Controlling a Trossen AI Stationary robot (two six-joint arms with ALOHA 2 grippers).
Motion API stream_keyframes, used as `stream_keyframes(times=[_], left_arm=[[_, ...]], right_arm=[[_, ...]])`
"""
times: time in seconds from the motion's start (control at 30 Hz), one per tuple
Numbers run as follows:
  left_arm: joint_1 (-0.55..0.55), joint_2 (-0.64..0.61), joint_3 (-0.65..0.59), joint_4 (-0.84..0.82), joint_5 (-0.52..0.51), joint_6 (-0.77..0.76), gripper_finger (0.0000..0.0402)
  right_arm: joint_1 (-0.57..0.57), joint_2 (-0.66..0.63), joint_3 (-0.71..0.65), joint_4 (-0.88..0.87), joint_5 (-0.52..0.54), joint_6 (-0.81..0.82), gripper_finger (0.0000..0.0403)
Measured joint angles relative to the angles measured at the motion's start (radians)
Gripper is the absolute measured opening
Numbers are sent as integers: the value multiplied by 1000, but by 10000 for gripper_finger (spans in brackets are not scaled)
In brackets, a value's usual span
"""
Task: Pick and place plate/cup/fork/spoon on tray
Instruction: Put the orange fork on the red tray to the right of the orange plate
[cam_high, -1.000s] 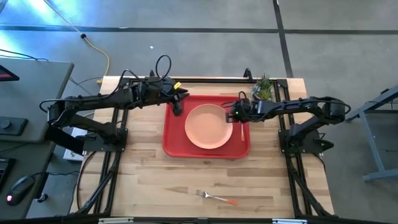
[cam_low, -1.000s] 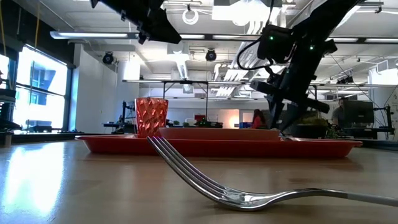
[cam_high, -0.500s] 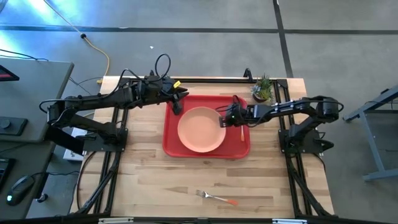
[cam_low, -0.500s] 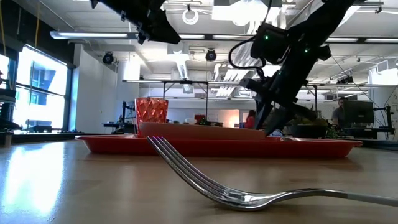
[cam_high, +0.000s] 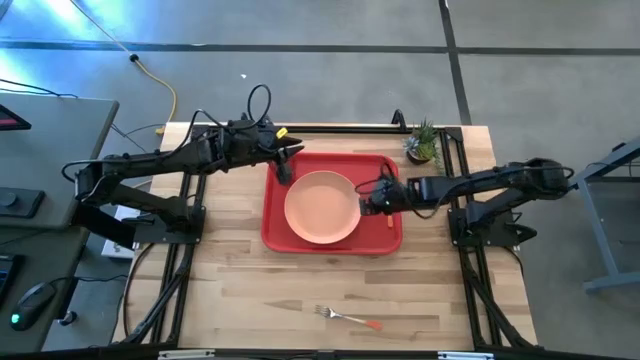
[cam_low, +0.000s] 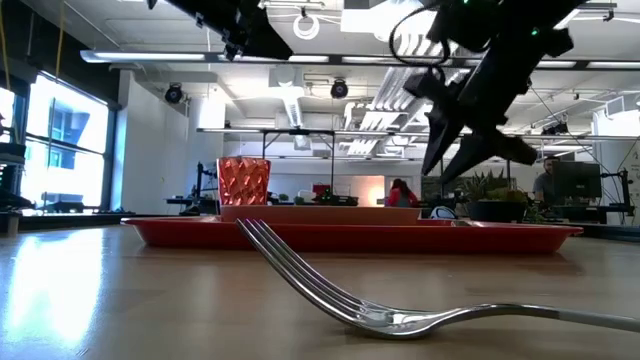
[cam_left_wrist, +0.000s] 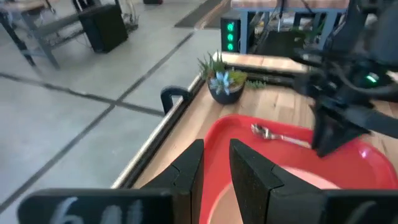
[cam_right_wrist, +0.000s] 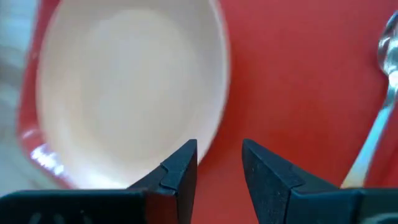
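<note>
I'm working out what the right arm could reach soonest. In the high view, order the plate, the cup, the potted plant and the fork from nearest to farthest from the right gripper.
From the right gripper, above the tray's right part:
1. plate, beside it on the tray.
2. potted plant, back right table corner.
3. cup, tray's back left corner; too close to the plant to call.
4. fork, off the tray at the front edge.

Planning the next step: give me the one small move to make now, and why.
Probably send the right gripper, open and empty beside the plate, toward the fork: plate, cup and spoon sit on the tray; the fork lies on bare table.
</note>
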Motion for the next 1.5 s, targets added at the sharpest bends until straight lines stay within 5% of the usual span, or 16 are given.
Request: stream_keyframes(times=[0.43, 0.67, 1.03, 1.23, 1.5], left_arm=[[0, -45, 26, -118, 12, 115, 64], [-13, -101, 26, -222, 40, 23, 64], [-71, -75, 26, -157, 116, -269, 64], [-212, 15, 25, -89, 108, -487, 64], [-508, 140, 26, 125, -108, -669, 64]], right_arm=[[381, -13, 0, 2, 205, 379, 118], [466, -13, 0, -62, 235, 379, 118], [434, -12, 0, -98, 141, 229, 118], [523, -12, 0, -16, 151, 38, 118], [602, 21, 0, 156, 179, -325, 121]])
